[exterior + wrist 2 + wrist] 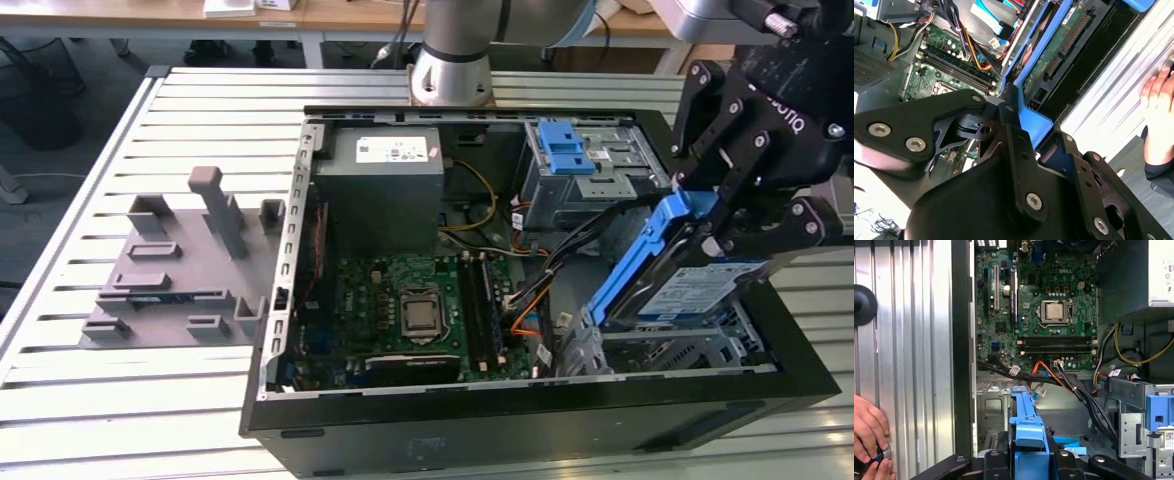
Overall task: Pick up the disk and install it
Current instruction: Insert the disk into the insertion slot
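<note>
In the exterior view the disk, silver with a white-and-blue label and blue rails, hangs tilted over the metal drive cage at the near corner of the open computer case, on the exterior view's right. My black gripper is shut on its upper end. In the first wrist view a blue rail of the disk sits between the gripper fingers. The second wrist view shows the disk's green circuit side beyond the gripper.
Inside the case lie the motherboard, a grey power-supply box, loose cables and a blue latch strip. A grey fixture stands on the slatted table. A person's hand rests on the table beside the case.
</note>
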Available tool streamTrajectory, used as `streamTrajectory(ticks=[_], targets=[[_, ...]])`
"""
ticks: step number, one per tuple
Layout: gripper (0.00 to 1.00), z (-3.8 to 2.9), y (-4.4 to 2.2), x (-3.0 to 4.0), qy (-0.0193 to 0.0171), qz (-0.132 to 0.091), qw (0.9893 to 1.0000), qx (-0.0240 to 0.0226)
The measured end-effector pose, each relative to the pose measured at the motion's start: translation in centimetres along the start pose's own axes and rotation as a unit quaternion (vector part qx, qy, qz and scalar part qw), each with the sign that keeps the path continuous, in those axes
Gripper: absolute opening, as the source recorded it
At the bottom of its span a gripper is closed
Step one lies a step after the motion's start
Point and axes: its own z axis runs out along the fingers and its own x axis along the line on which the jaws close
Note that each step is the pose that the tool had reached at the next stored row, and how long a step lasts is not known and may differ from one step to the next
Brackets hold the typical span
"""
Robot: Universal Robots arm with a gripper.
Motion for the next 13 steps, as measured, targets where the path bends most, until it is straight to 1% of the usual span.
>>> streamTrajectory(ticks=[7, 13], targets=[[0.36, 0.54, -0.08, 0.02, -0.0001, 0.0, 1.0, 0.0], [0.36, 1.18, -0.14, 0.04, 0.0, 0.0, 1.0, 0.0]])
